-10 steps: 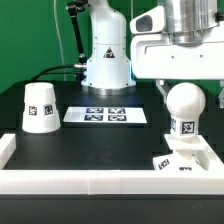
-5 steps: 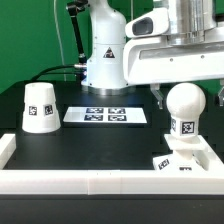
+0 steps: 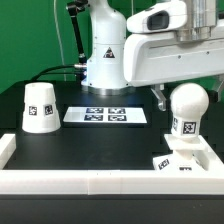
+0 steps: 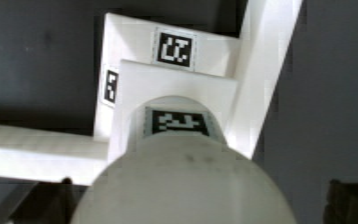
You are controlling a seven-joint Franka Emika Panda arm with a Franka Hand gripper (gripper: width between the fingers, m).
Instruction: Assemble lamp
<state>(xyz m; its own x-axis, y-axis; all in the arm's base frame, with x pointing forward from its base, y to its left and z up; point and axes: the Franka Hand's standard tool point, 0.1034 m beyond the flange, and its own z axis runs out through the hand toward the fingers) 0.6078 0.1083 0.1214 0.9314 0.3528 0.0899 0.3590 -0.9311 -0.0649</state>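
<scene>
The round white bulb stands upright by its neck on the flat square base at the exterior view's right, against the white corner rail. My gripper hangs over the bulb's top with its jaws spread; a finger shows on each side of the bulb. In the wrist view the bulb fills the space between the fingertips, with a gap on each side, and the tagged base lies below it. My gripper is open and holds nothing. The cone shade stands apart at the left.
The marker board lies flat in the middle of the black table. The arm's white pedestal stands behind it. A white rail runs along the front and turns up both sides.
My gripper has drifted a little toward the exterior view's left. The bulb's whole top now shows. The bulb has shifted a little to the right; the base and shade have not moved.
</scene>
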